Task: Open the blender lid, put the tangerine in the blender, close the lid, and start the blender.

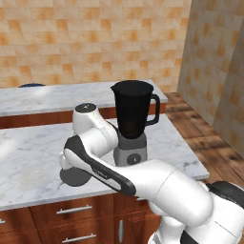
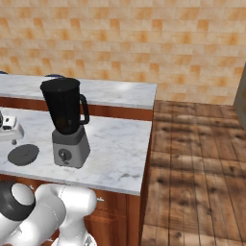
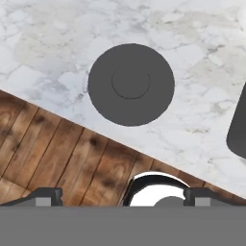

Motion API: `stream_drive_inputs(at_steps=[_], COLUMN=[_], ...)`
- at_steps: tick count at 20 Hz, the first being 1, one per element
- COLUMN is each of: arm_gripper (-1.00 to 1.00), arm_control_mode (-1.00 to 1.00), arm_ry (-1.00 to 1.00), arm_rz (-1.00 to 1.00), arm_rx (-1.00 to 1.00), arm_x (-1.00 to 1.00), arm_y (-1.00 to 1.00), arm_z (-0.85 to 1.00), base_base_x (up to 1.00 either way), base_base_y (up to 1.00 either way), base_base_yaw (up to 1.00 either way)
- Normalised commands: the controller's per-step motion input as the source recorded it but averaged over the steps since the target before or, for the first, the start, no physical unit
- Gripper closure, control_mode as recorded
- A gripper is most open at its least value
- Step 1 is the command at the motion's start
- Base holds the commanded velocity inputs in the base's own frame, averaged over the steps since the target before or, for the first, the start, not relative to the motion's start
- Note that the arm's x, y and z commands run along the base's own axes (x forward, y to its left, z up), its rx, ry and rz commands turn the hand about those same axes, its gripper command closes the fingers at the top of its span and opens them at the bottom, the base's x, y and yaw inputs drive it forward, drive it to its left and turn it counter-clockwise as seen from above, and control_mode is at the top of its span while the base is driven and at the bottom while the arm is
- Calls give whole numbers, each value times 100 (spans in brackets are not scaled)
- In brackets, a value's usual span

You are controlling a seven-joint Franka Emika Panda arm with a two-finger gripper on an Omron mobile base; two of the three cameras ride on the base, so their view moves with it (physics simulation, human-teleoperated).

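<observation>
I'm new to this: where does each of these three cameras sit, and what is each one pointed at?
Left base view: behind the arm's left, facing the blender on the counter; white arm crosses the foreground.
Right base view: behind its right, facing the same blender and the lid; arm at lower left.
Hand view: on the hand, looking down at the lid; finger tips at the bottom.
All three show the lid lying on the counter.

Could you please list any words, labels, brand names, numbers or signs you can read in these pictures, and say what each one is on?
There is no readable text in any view.
The blender has a round dial on its grey base, with no legible marks around it.
The blender lid, lying flat on the marble counter, is plain dark grey.
</observation>
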Motion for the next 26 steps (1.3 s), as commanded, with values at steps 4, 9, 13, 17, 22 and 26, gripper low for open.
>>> stream_drive_inputs(at_steps=[4,9,13,17,22,26], arm_gripper=[-100,-100,-100,-100,-100,-100], arm_control_mode=[-100,-100,-100,-100,-100,-100], arm_ry=[5,-3,-5,0,0,0], arm_rz=[0,-1,-2,-4,-4,0], arm_rx=[-1,0,0,0,0,0], arm_x=[0,3,19,27,24,3], arm_y=[27,3,-2,0,0,0], arm_z=[-48,-19,-7,-4,-6,-24], base_base_x=[0,0,0,0,0,0], base_base_y=[0,0,0,0,0,0], base_base_yaw=[0,0,0,0,0,0])
